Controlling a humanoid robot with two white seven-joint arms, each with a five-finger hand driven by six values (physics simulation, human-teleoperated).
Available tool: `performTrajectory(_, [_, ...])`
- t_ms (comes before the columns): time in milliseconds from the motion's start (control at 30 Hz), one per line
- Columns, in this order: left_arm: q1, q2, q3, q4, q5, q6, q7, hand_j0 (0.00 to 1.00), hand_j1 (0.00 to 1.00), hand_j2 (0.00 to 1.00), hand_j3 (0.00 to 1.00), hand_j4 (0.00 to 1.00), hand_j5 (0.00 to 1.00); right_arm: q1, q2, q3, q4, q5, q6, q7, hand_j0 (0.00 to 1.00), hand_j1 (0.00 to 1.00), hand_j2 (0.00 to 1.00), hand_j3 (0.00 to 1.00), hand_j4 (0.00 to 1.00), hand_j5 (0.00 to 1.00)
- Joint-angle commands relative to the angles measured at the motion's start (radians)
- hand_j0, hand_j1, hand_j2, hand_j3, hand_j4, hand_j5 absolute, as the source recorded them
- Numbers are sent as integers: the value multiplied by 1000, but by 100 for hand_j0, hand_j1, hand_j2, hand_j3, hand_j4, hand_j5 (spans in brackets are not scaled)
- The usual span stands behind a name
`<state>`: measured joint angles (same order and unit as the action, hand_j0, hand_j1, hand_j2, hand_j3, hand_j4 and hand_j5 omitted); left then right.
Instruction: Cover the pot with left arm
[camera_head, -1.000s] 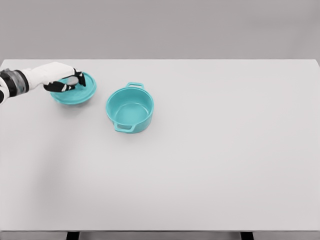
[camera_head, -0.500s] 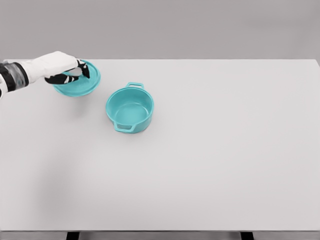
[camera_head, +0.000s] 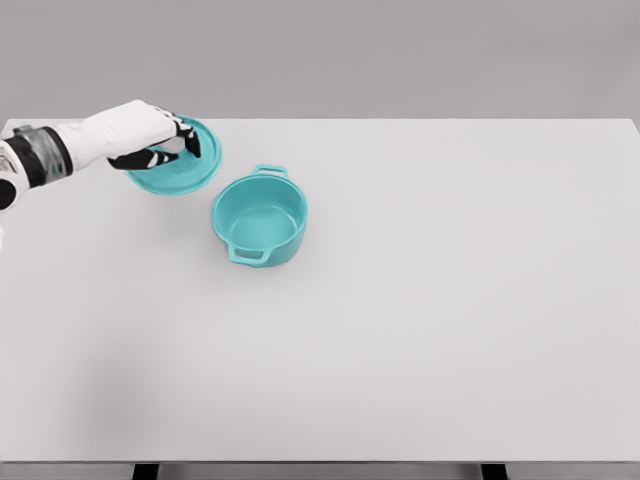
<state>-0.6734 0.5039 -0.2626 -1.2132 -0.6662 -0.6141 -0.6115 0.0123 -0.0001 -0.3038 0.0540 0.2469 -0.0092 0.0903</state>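
One teal pot (camera_head: 260, 222) on the table (camera_head: 450, 300), one lid (camera_head: 185, 165) pinched in the left hand (camera_head: 150, 140).

The left hand (camera_head: 150, 140) is white across its back, with black fingers (camera_head: 140, 159) and a grey-and-black band further up the arm at the wrist. Under those fingers the lid (camera_head: 190, 165) is a plain teal, with a grey knob showing between them. To the right of the hand and nearer the robot, the pot (camera_head: 260, 220) is the same teal, unpatterned inside and out. The table (camera_head: 450, 300) beneath is a uniform pale grey-white, the wall beyond the hand a flat darker grey.
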Motion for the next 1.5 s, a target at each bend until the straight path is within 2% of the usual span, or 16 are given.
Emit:
performTrajectory(0, [0, -2, 0, -26, 10, 3, 1, 53, 53, 53, 53, 53, 53, 0, 0, 0, 0, 0, 0, 0, 100, 100, 100, 100, 100, 100])
performTrajectory(433, [49, -21, 0, -91, 25, 3, 1, 53, 53, 53, 53, 53, 53, 0, 0, 0, 1, 0, 0, 0, 100, 100, 100, 100, 100, 100])
performTrajectory(667, [78, -27, -1, -170, 30, 3, 1, 53, 53, 53, 53, 53, 53, 0, 0, 0, 0, 0, 0, 0, 100, 100, 100, 100, 100, 100])
performTrajectory(1200, [112, -102, -6, -207, 27, 3, 1, 54, 54, 54, 54, 54, 54, 0, 0, 0, 1, 0, 0, 0, 100, 100, 100, 100, 100, 100])
performTrajectory(1467, [130, -108, -7, -227, 25, 3, 1, 53, 53, 53, 53, 53, 53, 0, 0, 0, 0, 0, 0, 0, 100, 100, 100, 100, 100, 100])
